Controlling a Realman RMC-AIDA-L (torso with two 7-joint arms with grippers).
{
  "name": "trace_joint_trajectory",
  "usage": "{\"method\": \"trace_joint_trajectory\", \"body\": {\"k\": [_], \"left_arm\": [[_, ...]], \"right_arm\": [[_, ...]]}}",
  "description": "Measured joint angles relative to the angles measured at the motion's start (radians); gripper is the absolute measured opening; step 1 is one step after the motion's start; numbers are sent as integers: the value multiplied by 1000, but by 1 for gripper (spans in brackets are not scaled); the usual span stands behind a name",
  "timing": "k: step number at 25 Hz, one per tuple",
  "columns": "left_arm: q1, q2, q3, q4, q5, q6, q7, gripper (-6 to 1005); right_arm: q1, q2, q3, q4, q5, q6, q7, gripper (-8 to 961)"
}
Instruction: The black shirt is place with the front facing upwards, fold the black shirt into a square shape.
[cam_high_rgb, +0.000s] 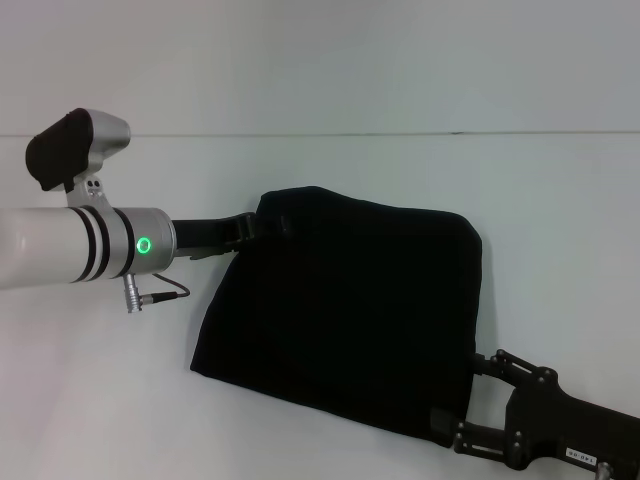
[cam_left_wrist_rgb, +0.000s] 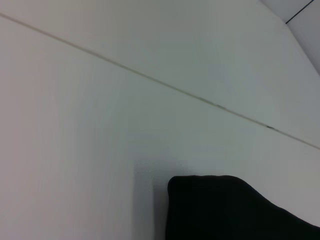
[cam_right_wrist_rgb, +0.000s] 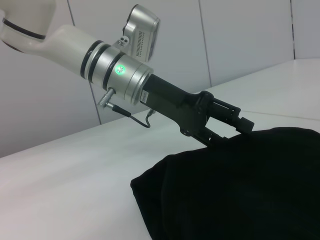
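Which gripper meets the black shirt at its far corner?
The left gripper, at the black shirt's far left corner by a green-lit wrist; the right gripper is at the near right corner.

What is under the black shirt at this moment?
The black shirt lies folded on the white table. The left gripper meets its far corner, the right gripper its near corner. Whatever lies beneath the cloth, fingertips included, is hidden.

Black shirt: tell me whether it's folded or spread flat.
Folded. The black shirt lies as a compact, roughly four-sided bundle with no sleeves, collar or lettering showing; the left gripper and right gripper are at opposite corners.
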Motion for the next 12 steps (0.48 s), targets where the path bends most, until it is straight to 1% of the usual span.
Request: {"method": "trace_joint_trajectory", "body": {"k": [2,6,12], "left_arm": [[0,0,4,0,0,-2,4,771],[-1,0,44,3,2,-6,1,756],[-4,-2,46,7,2,-14,0,571]], "right_arm": [[1,0,0,0,0,0,0,914],[1,0,0,-1,0,-1,0,914],[3,0,0,-6,1,-1,1,914]]}}
